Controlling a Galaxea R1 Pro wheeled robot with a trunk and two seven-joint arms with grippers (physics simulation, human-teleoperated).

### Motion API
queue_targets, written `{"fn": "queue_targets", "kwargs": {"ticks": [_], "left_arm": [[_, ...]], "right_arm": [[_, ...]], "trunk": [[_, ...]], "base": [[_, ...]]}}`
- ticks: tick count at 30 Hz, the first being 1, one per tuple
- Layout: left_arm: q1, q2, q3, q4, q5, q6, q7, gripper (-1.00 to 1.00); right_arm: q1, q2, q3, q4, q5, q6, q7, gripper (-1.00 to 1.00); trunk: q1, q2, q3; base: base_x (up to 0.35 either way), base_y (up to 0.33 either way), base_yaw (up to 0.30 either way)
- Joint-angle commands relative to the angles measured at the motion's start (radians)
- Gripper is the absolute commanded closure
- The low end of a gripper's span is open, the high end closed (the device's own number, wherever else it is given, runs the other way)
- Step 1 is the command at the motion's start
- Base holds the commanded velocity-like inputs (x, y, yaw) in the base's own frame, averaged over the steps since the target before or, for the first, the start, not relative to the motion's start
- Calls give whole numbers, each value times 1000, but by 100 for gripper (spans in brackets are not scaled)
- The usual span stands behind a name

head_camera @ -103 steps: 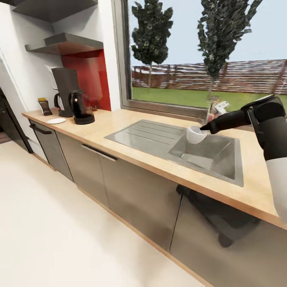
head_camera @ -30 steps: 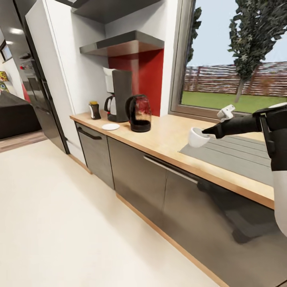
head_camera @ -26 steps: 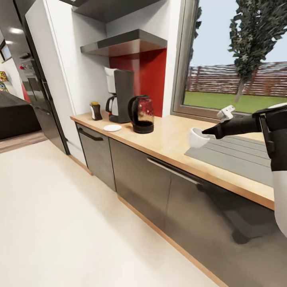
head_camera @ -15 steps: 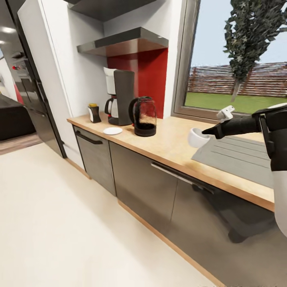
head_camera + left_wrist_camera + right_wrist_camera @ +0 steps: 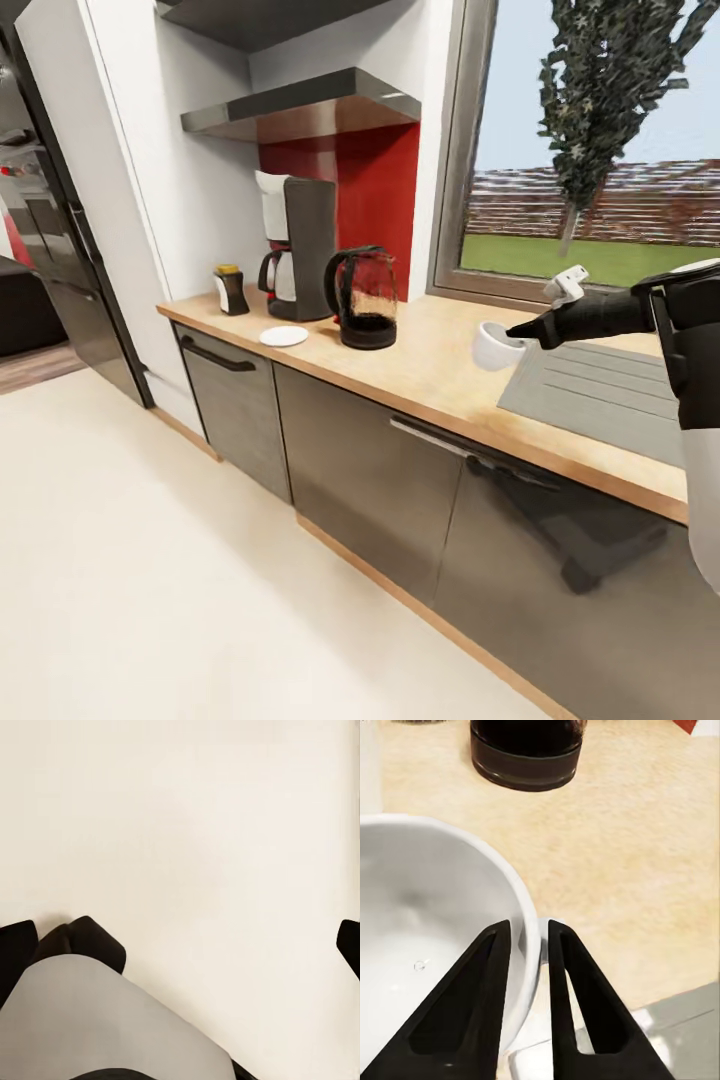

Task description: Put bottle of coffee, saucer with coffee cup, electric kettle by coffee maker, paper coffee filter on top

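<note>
- Head view: the right gripper holds the coffee cup in the air over the countertop, its fingers clamped on the cup's rim, just beside the near end of the steel sink drainboard.
- Farther along the worktop, well apart from the cup, stands the coffee maker against the red wall panel, with a white paper coffee filter showing at its top.
- The electric kettle sits just beside the machine on the window side; the bottle of coffee stands near it on the other side, toward the counter's end.
- The saucer lies bare on the wood in front of the machine, between bottle and kettle.
- A grey shelf hangs above a red wall panel; a window looks out on grass and a tree.
- Left wrist view: the camera faces the pale floor, with dark finger parts at the frame's edges; the left gripper is wide open.
- Right wrist view: two black fingers pinch the cup's white wall, one inside the bowl and one outside. The kettle's black base rests on the countertop beyond.
</note>
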Motion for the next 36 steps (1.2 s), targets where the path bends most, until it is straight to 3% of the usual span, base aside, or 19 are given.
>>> {"fn": "queue_targets", "kwargs": {"ticks": [1, 12, 25, 36], "left_arm": [[-1, 0, 8, 2, -7, -3, -4, -100], [-1, 0, 8, 2, -7, -4, -6, -100], [-1, 0, 8, 2, -7, -3, -6, -100], [-1, 0, 8, 2, -7, -3, -4, -100]], "right_arm": [[-2, 0, 1, -1, 9, 9, 9, 100], [-2, 3, 2, 2, 10, 9, 8, 100], [-2, 0, 1, 2, 9, 9, 8, 100], [-2, 2, 1, 3, 10, 9, 8, 100]], "trunk": [[0, 0, -1], [0, 0, 3], [0, 0, 4], [0, 0, 10]], "base": [[111, 314, -11], [20, 135, -208], [0, 285, -30], [9, 116, -167]]}}
